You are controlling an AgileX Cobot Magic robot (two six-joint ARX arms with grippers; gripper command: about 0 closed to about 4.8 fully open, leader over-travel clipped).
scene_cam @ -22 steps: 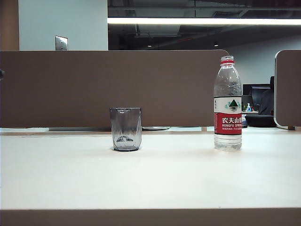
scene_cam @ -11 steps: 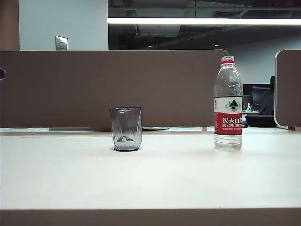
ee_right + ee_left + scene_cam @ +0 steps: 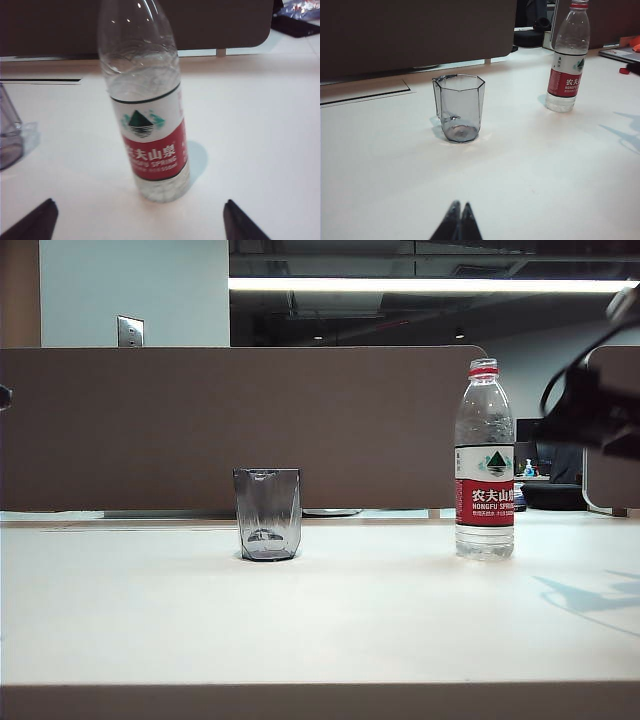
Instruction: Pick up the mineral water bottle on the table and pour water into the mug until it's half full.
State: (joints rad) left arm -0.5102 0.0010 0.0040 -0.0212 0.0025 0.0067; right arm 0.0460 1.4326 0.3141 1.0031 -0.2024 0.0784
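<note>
The mineral water bottle [image 3: 485, 460] stands upright on the white table [image 3: 380, 620], right of the middle, holding clear water [image 3: 145, 82] up to about the top of its label. The smoky grey mug [image 3: 267, 513] stands to its left and looks empty. My right gripper [image 3: 139, 202] is open, its fingertips [image 3: 47, 205] spread wide just short of the bottle [image 3: 150, 125], touching nothing. In the exterior view my right arm [image 3: 600, 415] is a dark blur beside the bottle. My left gripper [image 3: 460, 206] is shut and empty, well short of the mug [image 3: 460, 107].
A brown partition [image 3: 240, 425] runs along the far edge of the table, with a second panel [image 3: 612, 430] at the far right. The arm's shadow [image 3: 590, 595] lies on the tabletop to the right of the bottle.
My right arm has come into the exterior view at the upper right, and its shadow now falls on the table. The bottle and the mug have not moved.
</note>
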